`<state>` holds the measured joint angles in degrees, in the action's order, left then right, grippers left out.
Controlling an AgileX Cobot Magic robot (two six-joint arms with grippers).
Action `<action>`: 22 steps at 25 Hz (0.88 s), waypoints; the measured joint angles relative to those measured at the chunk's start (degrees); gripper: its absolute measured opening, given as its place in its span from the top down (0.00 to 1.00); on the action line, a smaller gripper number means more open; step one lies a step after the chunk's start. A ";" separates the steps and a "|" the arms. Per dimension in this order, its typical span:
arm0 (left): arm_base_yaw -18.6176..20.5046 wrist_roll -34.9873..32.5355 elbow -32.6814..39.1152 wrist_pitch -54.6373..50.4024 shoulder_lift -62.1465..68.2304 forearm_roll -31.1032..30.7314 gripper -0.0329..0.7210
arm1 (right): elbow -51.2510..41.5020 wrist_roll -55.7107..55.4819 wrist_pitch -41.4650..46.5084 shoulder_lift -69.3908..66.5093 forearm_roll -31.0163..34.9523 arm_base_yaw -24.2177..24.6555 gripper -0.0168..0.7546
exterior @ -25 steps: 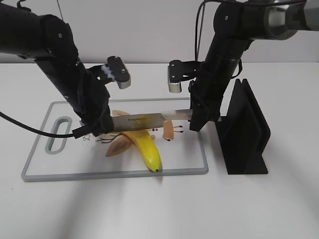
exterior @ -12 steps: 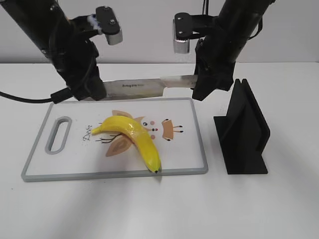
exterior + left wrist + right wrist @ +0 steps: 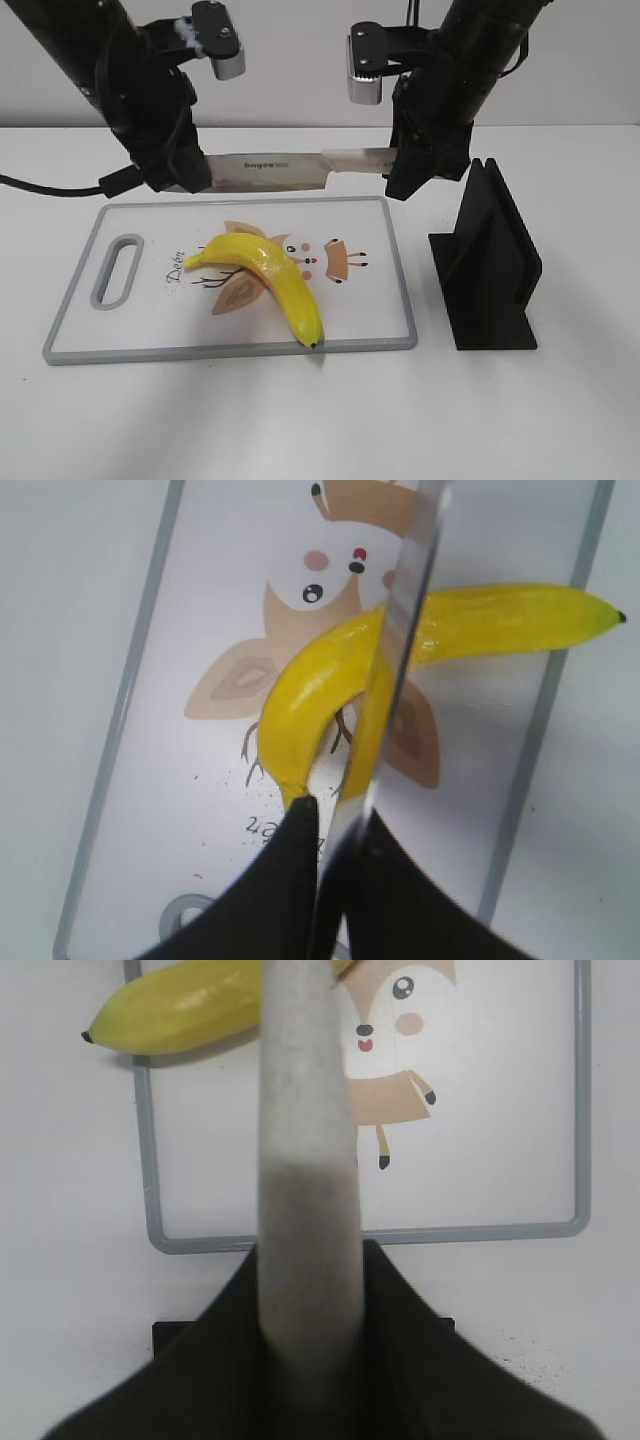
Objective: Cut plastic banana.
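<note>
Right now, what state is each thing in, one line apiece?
plastic banana: whole, uncut, lying on the board.
knife: horizontal, lifted clear above the banana, held at both ends.
left gripper: shut on the blade end.
right gripper: shut on the handle.
cutting board: flat on the table.
knife stand: upright, empty.

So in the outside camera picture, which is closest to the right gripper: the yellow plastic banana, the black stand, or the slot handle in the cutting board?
From the right gripper:
1. Black stand, right beside it.
2. Yellow plastic banana, lower left on the board.
3. Slot handle, far left end.
</note>
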<state>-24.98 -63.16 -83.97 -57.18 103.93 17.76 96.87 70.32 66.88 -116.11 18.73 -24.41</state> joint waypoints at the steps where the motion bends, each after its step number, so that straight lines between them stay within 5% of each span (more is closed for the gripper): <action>1: 0.00 0.31 -0.05 0.50 0.00 0.12 0.84 | 0.00 0.06 0.17 0.00 0.00 0.00 0.75; 8: 0.94 1.33 -1.93 0.54 -0.43 0.77 0.18 | 0.06 0.04 1.50 0.00 -1.64 0.00 0.76; 13: 2.63 8.17 -5.37 0.08 -2.36 0.19 0.11 | 2.50 -3.05 2.68 0.11 -1.66 0.00 0.76; 22: 7.14 45.80 -12.14 -10.09 -3.40 -16.61 0.14 | 11.38 -36.28 2.80 1.60 -1.66 0.00 0.76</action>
<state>-17.84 -17.36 -96.12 -67.28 100.53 1.16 108.25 34.04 69.68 -114.51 17.07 -24.41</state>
